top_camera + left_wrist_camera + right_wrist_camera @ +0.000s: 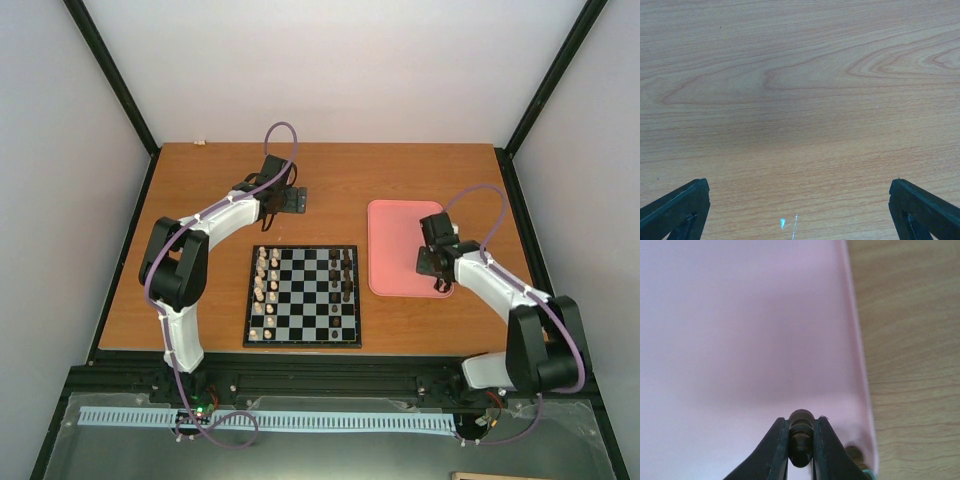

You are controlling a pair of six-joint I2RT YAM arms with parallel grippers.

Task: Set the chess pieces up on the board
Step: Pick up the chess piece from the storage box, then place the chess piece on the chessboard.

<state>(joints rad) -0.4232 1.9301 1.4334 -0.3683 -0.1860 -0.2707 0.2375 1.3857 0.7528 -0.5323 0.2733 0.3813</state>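
On the wooden worktop (pixel 200 180), the black-framed board (pixel 302 344) lies near the front edge, roughly midway between the two arms. Just to its right, without touching it, sits the pink tray (pixel 395 250), a rounded rectangle. The left end effector (pixel 298 200) hangs over bare wood behind the board's far left corner; in its wrist view it (pixel 799 181) is spread wide, the two dark fingertips at the lower corners of the picture and only wood grain between them. The right end effector (pixel 438 286) is over the tray's near right part, and its wrist view shows it (pixel 801 430) pinched narrow around one small dark piece (pixel 801 437), close to the tray's (pixel 740 340) right rim. A second small brown shape sits by that rim's corner, too blurred to identify. On the board, pale pieces (pixel 266 285) fill the two left columns, while the dark chess pieces (pixel 340 275) fill the inner right-hand column and the far part of the outer one.
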